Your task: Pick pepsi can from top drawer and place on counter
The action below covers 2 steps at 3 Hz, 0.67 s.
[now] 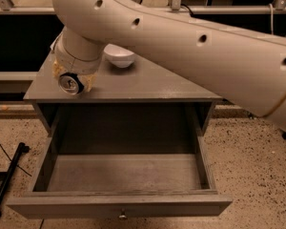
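Your tool is at the front left corner of the counter, pointing down from the wrist of the big cream arm that crosses the view from the right. Its two yellowish fingers are clamped on the can, one on each side. The can is tipped so that its silver end faces you, and little of its blue side shows. It sits just over the counter's front edge; you cannot tell whether it touches the surface. A white bowl stands on the counter behind the tool and to its right, near it but apart. Below, the drawer is pulled far out toward you, with its grey inside in view and a small round knob in the middle of its front panel. A black rod lies on the speckled floor to the left.
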Motion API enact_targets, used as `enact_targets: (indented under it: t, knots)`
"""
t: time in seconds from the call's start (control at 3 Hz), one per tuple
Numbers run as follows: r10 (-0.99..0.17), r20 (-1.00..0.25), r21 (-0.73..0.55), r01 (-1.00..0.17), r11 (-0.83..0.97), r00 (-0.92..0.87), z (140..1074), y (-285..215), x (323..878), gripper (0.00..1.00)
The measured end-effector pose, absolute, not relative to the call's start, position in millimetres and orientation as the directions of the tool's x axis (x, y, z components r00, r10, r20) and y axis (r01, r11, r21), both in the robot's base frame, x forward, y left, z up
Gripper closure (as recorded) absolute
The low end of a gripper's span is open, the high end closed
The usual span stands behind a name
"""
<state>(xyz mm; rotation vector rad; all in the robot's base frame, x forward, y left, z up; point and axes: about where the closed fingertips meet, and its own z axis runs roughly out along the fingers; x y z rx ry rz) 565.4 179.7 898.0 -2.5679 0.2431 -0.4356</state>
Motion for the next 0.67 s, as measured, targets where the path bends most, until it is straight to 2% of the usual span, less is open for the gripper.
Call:
enact_targets:
  t: [0.67]
  knots:
    - [-0.263, 0.292, -0.515, -0.081, -0.853, 0.919, 890.8, 198.4, 605.0, 0.51]
